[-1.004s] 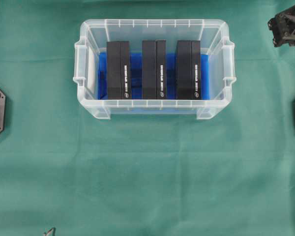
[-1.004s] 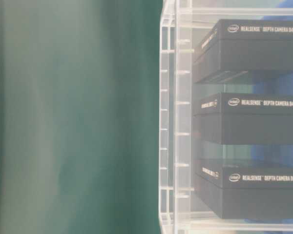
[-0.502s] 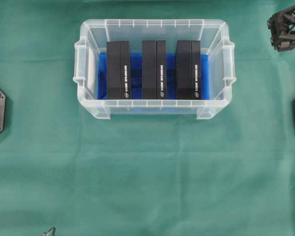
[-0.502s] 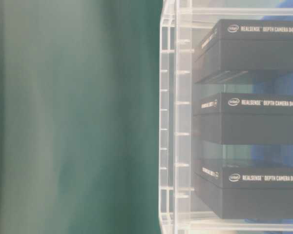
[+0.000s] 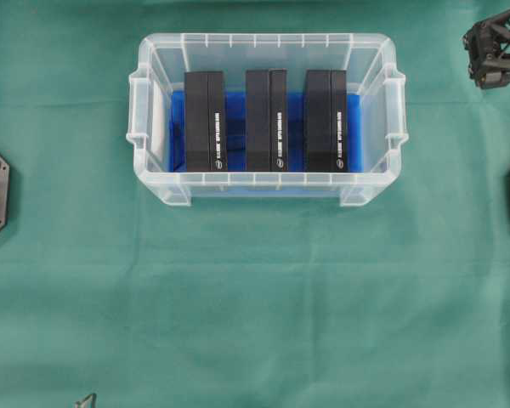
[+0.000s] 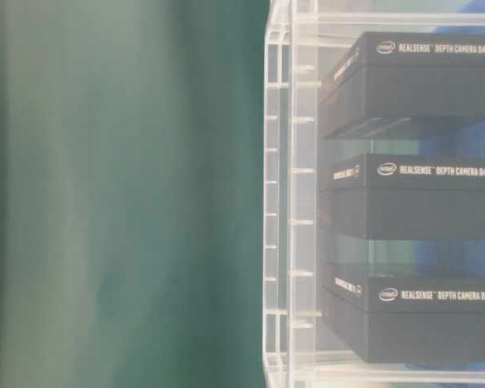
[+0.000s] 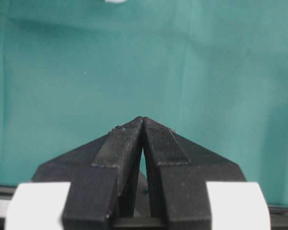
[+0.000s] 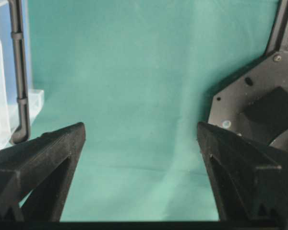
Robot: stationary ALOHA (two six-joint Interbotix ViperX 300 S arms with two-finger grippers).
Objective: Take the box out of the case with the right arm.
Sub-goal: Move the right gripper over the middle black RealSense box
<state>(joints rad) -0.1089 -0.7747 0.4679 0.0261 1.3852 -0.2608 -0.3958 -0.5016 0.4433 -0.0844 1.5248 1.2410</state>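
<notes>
Three black RealSense camera boxes (image 5: 264, 120) stand on edge in a row inside the clear plastic case (image 5: 263, 184), side by side with gaps between them on the blue cloth lining (image 5: 235, 110). In the overhead view each box's long axis runs from the case's far wall to its near wall, printed spines facing up. Off to the right, well clear of the case, the right gripper (image 8: 140, 139) has just sprung its fingers wide apart over bare green cloth (image 5: 255, 297), having shifted only slightly at the upper right corner in the past second. That suggests the reach is only starting; no box is touched or lifted, and which one it will go for cannot be told. The left gripper (image 7: 143, 122) rests with fingertips pressed together, holding nothing.
</notes>
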